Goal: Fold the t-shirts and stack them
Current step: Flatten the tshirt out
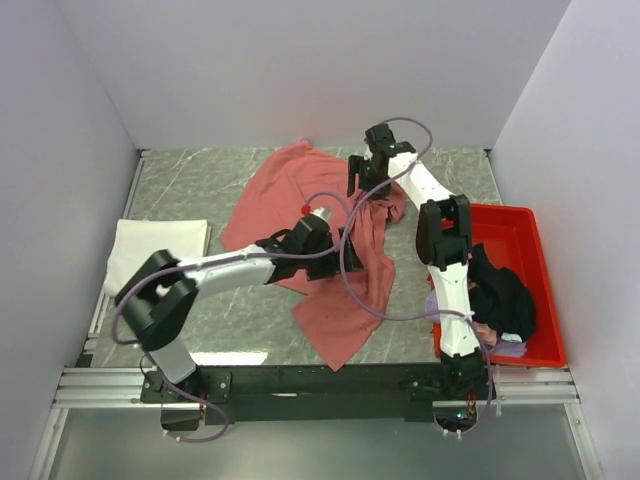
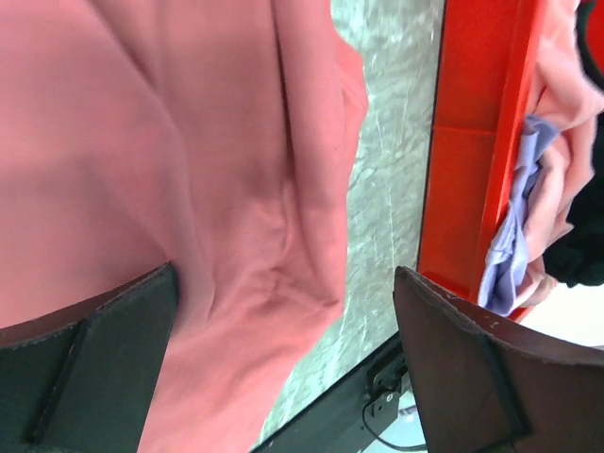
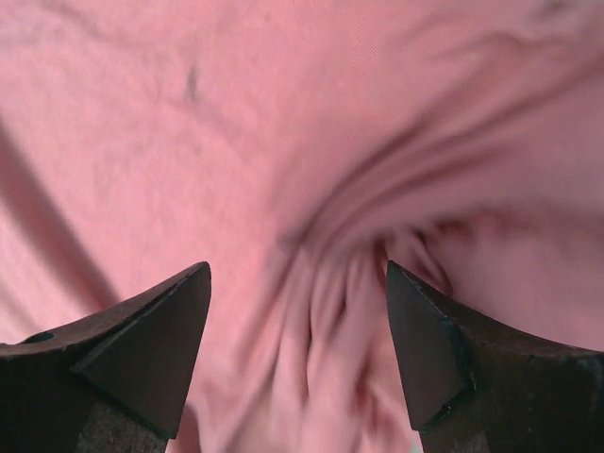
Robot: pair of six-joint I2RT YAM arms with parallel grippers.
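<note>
We see the large dusty red t-shirt [image 1: 285,190] lying crumpled and unfolded across the middle of the table [image 1: 190,185], its cloth running from near the back edge down to a loose corner at the near edge. Both arms reach over it. The left hand [image 2: 283,283] hangs above the shirt's right-hand part with its two fingers spread wide. Wrinkled red cloth and a strip of bare table lie below the gap, and the hand grips nothing. The right hand [image 3: 297,274] is further back, over the shirt's far right portion. Its fingers are also well apart, and a bunched ridge of red cloth rises between them. The cloth there is blurred, and we cannot make out either finger touching it, so we take this hand to be holding nothing as well. At the left edge of the table a white t-shirt [image 1: 160,250] lies folded flat, well apart from the red one. Along the right side sits the red tray [image 1: 520,225], just beside the red shirt's edge. In it a black t-shirt [image 1: 500,290] is heaped. From the left wrist view we also see a lavender t-shirt [image 2: 514,208] draped against the tray's wall, with a light pink t-shirt [image 2: 557,113] touching it.
</note>
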